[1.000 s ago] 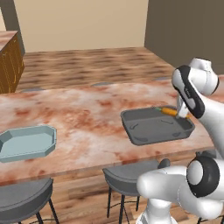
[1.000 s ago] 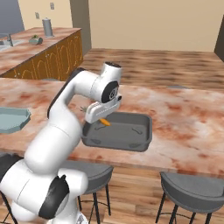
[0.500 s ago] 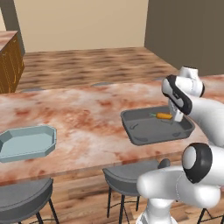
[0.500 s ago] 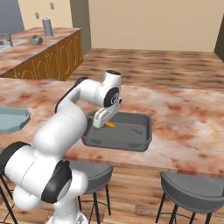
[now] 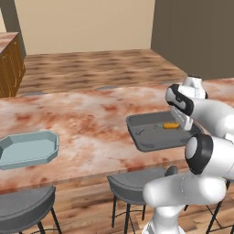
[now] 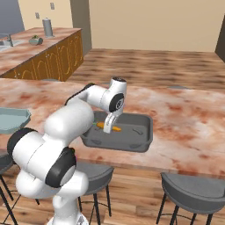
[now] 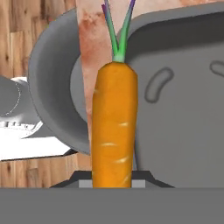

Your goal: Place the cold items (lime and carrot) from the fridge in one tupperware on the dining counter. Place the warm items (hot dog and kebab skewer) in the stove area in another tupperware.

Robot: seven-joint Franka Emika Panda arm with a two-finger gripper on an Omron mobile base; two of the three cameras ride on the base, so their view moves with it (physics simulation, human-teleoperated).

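An orange carrot (image 7: pixel 114 127) with a green top sticks out from between my fingers, and my gripper (image 6: pixel 110 125) is shut on it. The carrot (image 6: pixel 108 127) hangs above the dark grey tupperware (image 6: pixel 134 139) on the dining counter, towards the end nearest the arm. In the left base view the carrot (image 5: pixel 170 125) shows at the right end of that tupperware (image 5: pixel 148 137), partly behind my wrist. A second, light blue tupperware (image 5: pixel 28 149) stands further along the counter. The lime, hot dog and kebab skewer are out of view.
Grey bar stools (image 5: pixel 137 186) (image 6: pixel 190 194) stand along the near edge of the marble counter (image 5: pixel 91 119). One stool seat (image 7: pixel 54 92) lies right under the tupperware's end. A wooden kitchen counter (image 6: pixel 41 48) runs at the back left.
My hand has come down with the carrot over the tupperware, still above its rim. The elbow has risen.
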